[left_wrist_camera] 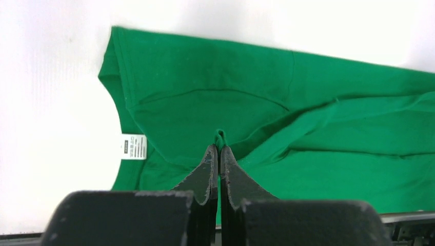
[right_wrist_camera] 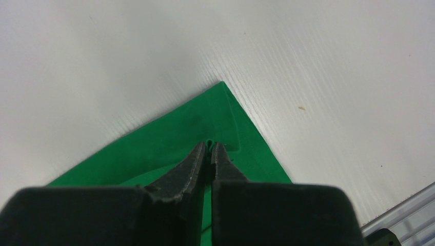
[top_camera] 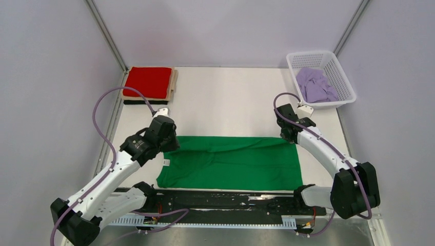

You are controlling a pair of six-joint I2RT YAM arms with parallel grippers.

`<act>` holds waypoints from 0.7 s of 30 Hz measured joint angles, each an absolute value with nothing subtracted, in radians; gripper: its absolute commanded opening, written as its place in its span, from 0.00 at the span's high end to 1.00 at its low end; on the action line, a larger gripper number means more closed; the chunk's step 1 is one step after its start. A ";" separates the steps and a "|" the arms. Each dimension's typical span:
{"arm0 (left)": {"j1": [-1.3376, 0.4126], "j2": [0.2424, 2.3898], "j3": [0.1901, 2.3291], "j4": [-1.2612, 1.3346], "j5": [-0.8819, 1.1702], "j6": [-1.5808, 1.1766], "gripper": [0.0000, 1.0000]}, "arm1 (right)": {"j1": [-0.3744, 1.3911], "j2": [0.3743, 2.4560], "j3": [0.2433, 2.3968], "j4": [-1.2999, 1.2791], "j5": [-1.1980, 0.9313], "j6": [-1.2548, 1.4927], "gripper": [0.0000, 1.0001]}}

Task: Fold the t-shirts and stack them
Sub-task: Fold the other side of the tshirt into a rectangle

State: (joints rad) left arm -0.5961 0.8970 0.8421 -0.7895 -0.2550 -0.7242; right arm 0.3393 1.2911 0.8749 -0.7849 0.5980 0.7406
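Spread shirt [top_camera: 231, 164] on table [top_camera: 231, 97], stretching from left gripper [left_wrist_camera: 219, 147] to right gripper [right_wrist_camera: 210, 147], mostly nearward of both. Neck tag [left_wrist_camera: 134, 146] just beside left gripper. Folded stack [top_camera: 149, 83] beyond left gripper. Basket [top_camera: 308, 54] beyond right gripper, crumpled shirt [top_camera: 315, 84] inside.

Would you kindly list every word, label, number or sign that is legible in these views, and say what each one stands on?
No text can be read.
White tag at the neck of the green t-shirt: dark printed lines, too small and blurred to read.
I can make out no lettering on anything else in the three views.
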 measured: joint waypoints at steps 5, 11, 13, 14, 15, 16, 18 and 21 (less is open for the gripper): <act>-0.598 0.891 0.815 -0.830 -0.236 -0.736 1.00 | 0.340 1.246 0.850 -0.801 0.593 0.743 0.93; -0.604 0.853 0.765 -0.844 -0.189 -0.739 1.00 | 0.345 1.238 0.809 -0.831 0.557 0.771 0.90; -0.614 0.843 0.735 -0.839 -0.157 -0.743 1.00 | 0.345 1.239 0.794 -0.851 0.547 0.801 0.87; -0.620 0.844 0.723 -0.839 -0.146 -0.747 1.00 | 0.345 1.240 0.788 -0.867 0.543 0.820 0.85; -0.630 0.845 0.706 -0.838 -0.132 -0.753 0.99 | 0.345 1.240 0.779 -0.886 0.538 0.844 0.82; -0.642 0.846 0.689 -0.840 -0.119 -0.760 0.93 | 0.346 1.240 0.770 -0.902 0.532 0.868 0.80; -0.665 0.851 0.661 -0.850 -0.103 -0.775 0.74 | 0.346 1.240 0.749 -0.931 0.520 0.913 0.60; -0.713 0.868 0.632 -0.871 -0.078 -0.802 0.48 | 0.346 1.238 0.712 -0.967 0.498 0.971 0.39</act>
State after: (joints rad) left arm -0.7132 0.8680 0.6319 -0.8707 -0.0780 -0.8024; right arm 0.3458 1.2385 0.7120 -0.9668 0.4984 0.9714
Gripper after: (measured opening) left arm 0.300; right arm 0.440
